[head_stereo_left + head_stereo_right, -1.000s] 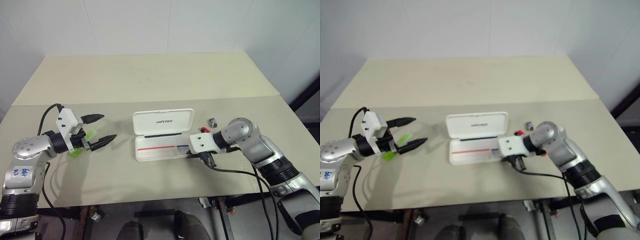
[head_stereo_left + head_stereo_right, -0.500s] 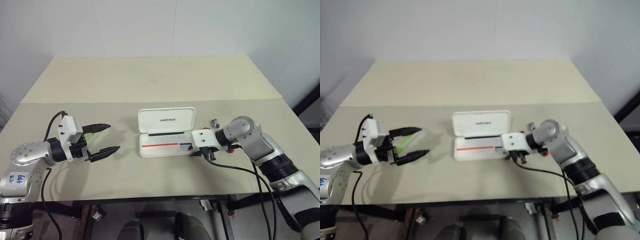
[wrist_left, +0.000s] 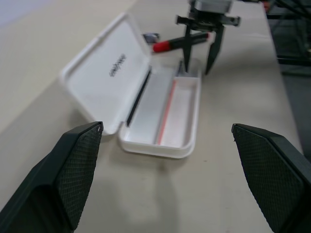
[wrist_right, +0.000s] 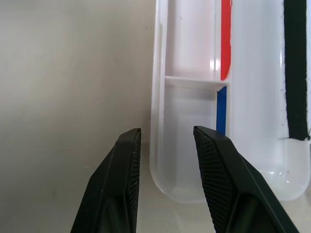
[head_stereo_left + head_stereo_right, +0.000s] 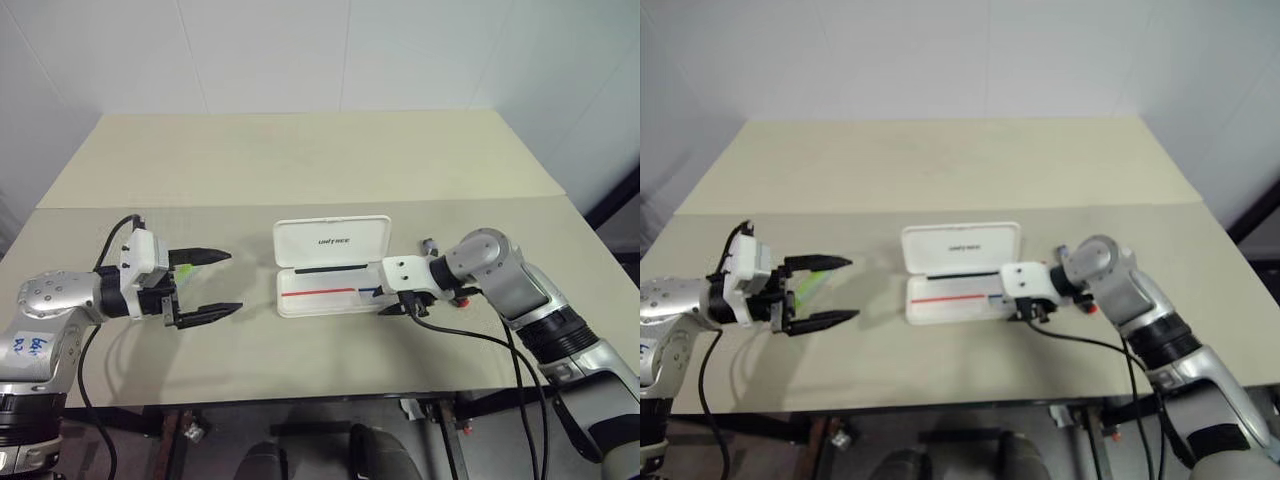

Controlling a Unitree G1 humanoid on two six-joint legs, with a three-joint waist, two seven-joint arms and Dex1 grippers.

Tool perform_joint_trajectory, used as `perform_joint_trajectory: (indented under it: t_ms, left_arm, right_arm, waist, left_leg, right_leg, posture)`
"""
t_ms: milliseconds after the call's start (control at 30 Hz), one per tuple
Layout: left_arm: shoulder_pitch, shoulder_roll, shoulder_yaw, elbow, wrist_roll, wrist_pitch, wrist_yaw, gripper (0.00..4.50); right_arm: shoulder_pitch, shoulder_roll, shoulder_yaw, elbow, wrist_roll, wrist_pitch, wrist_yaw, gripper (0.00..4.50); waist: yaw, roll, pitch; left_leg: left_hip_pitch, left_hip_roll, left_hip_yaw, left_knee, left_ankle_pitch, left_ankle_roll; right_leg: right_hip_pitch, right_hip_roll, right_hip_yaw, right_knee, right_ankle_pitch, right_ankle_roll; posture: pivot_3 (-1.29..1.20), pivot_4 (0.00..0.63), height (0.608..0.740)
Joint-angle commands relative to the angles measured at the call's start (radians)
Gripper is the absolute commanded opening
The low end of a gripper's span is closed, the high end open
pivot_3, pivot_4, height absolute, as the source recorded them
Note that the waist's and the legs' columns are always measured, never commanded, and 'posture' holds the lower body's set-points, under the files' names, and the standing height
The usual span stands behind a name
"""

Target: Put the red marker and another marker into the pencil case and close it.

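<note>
Pencil case (image 5: 330,265) lies open mid-surface (image 5: 300,160), lid up at 12 o'clock; bare room all round. Right pincer (image 4: 165,155) part-open, empty, straddling the tray's 3 o'clock end wall. Left pincer (image 5: 215,283) wide open, empty, well apart at 9 o'clock; green marker (image 5: 810,282) beside it. Left wrist view shows red marker (image 3: 177,42) beyond the case.

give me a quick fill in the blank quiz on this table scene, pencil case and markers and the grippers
1. The lid of the pencil case stands ____.
2. The stripe inside the case is red and ____.
3. The red marker lies ____ the case, on the table.
4. The green marker lies near the ____ gripper, whose fingers are spread wide.

Missing words: open; blue; outside; left
</note>
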Motion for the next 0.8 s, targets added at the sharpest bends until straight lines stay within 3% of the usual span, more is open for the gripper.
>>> perform_joint_trajectory:
  t_ms: [33,267,400,567,800]
  left_arm:
    - [-0.029,0.018,0.0,-0.026,-0.012,-0.015,-0.02,4.5]
    - [-0.062,0.01,-0.023,-0.019,-0.009,-0.011,-0.034,4.5]
    - [-0.064,0.012,-0.026,-0.026,-0.013,-0.006,-0.037,4.5]
    - [-0.055,0.019,-0.025,-0.046,-0.022,0.011,-0.044,4.5]
    - [-0.067,0.003,-0.044,-0.041,-0.014,0.011,-0.044,4.5]
  right_arm:
    - [0.0,-0.038,-0.055,-0.065,0.035,0.039,0.018,2.19]
    - [0.0,-0.065,-0.124,-0.135,0.098,0.154,-0.008,4.48]
    - [-0.002,-0.084,-0.192,-0.186,0.159,0.292,-0.028,4.48]
    - [0.024,-0.115,-0.3,-0.206,0.19,0.534,-0.159,4.48]
    - [0.078,-0.218,-0.262,-0.28,0.195,0.881,-0.257,4.48]
  waist:
    - [0.001,0.0,0.0]
    - [-0.001,0.0,0.0]
    - [0.001,0.0,0.0]
    - [0.002,0.0,0.0]
    - [0.003,0.0,0.001]
  left_leg:
    - [0.0,0.0,0.0,-0.001,0.0,0.0]
    - [-0.002,0.0,0.001,-0.001,0.0,0.0]
    - [-0.002,0.0,0.002,-0.001,0.0,0.0]
    - [-0.002,0.0,0.003,-0.001,0.0,0.0]
    - [-0.002,0.0,0.004,-0.002,0.0,0.0]
  right_leg:
    - [-0.001,0.0,0.0,0.0,0.0,0.0]
    - [-0.003,0.0,0.001,0.0,-0.001,0.0]
    - [-0.004,0.001,0.002,0.0,-0.001,0.0]
    - [-0.004,0.0,0.002,0.0,-0.001,0.0]
    - [-0.005,0.0,0.004,0.0,-0.001,0.0]
  posture:
    - [0.0,0.15,0.74]
    - [0.0,0.15,0.74]
    - [0.0,0.15,0.74]
    - [0.0,0.15,0.74]
    - [0.0,0.15,0.74]
